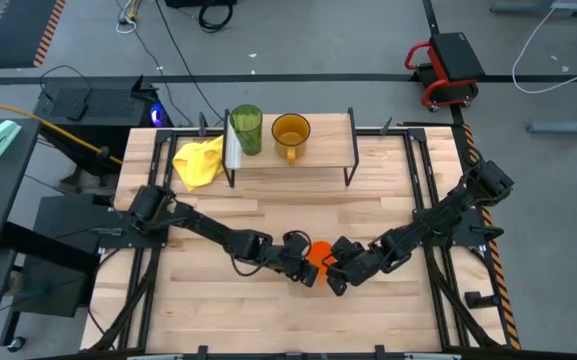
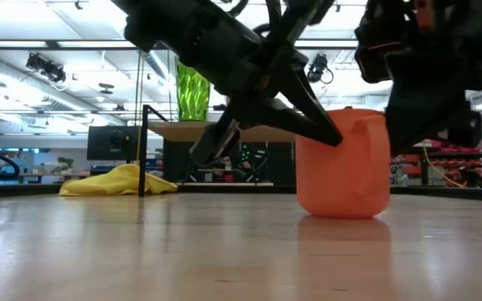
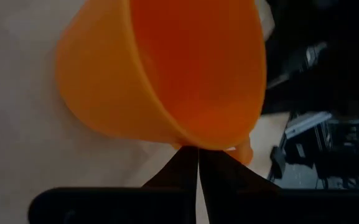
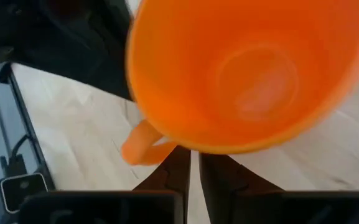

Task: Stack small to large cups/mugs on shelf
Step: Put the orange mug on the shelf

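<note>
The small orange mug [image 1: 318, 257] stands upright on its base on the table's near middle, between my two grippers. My left gripper [image 1: 300, 268] is shut beside it on the left, and its tips reach the mug's rim in the low view [image 2: 328, 130]. My right gripper [image 1: 334, 268] is shut beside it on the right, by the handle [image 4: 143, 148]. The green tumbler [image 1: 246, 128] and the yellow-brown mug [image 1: 290, 135] stand on the shelf [image 1: 328, 135] at the far edge. My left gripper has its shut fingertips [image 3: 182, 163] against the orange mug's outer wall just under the rim [image 2: 334, 135], slanting down from the table's left. The mug stays upright on the table. My right gripper has its shut fingers at the rim next to the handle [image 4: 188, 148]. The rim hides its tips, so I cannot tell whether it touches.
A yellow cloth [image 1: 200, 160] lies beside the shelf's left legs. Black rails run along the table's left and right edges [image 1: 420, 170]. Bare wood [image 1: 288, 215] lies between the mug and the shelf.
</note>
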{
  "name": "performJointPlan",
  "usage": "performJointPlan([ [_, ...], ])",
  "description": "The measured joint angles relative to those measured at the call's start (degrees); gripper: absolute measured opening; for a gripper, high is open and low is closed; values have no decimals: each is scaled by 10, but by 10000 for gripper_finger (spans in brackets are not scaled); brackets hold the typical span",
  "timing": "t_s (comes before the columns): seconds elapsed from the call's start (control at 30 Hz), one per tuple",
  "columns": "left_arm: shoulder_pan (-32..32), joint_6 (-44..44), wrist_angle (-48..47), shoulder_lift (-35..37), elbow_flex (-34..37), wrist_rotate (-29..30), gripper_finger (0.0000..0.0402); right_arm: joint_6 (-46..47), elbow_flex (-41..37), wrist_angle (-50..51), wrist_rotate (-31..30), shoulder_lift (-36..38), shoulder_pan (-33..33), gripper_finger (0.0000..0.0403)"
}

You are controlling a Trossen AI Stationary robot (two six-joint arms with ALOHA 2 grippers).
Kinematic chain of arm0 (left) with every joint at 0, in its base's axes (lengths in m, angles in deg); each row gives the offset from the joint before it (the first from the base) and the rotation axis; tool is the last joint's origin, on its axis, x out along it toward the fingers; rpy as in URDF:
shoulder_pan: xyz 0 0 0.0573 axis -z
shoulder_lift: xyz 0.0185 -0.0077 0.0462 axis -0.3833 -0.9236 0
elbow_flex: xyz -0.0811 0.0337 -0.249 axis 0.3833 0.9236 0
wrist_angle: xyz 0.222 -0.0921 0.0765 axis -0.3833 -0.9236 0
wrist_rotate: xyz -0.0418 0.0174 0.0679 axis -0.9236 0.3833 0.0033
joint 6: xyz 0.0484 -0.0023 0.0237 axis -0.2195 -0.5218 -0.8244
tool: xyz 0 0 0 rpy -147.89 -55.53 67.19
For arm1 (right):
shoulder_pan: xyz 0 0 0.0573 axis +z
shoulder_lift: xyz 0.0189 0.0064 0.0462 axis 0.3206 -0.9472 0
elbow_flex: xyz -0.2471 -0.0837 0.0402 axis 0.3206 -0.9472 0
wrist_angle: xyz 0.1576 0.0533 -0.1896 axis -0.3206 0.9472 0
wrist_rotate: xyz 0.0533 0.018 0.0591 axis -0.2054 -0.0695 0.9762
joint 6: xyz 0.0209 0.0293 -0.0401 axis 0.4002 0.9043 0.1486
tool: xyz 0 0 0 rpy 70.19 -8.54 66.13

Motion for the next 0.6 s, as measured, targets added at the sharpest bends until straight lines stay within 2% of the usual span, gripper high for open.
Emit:
performJointPlan([
  [0.17,-5,-1,3,0,0,-2,28,-9,0,2,0,0,-10,40],
  [0.33,2,-15,6,1,0,-5,17,-12,0,3,5,14,1,40],
  [0.6,5,-42,-11,31,0,-31,13,-11,0,73,5,125,17,40],
])
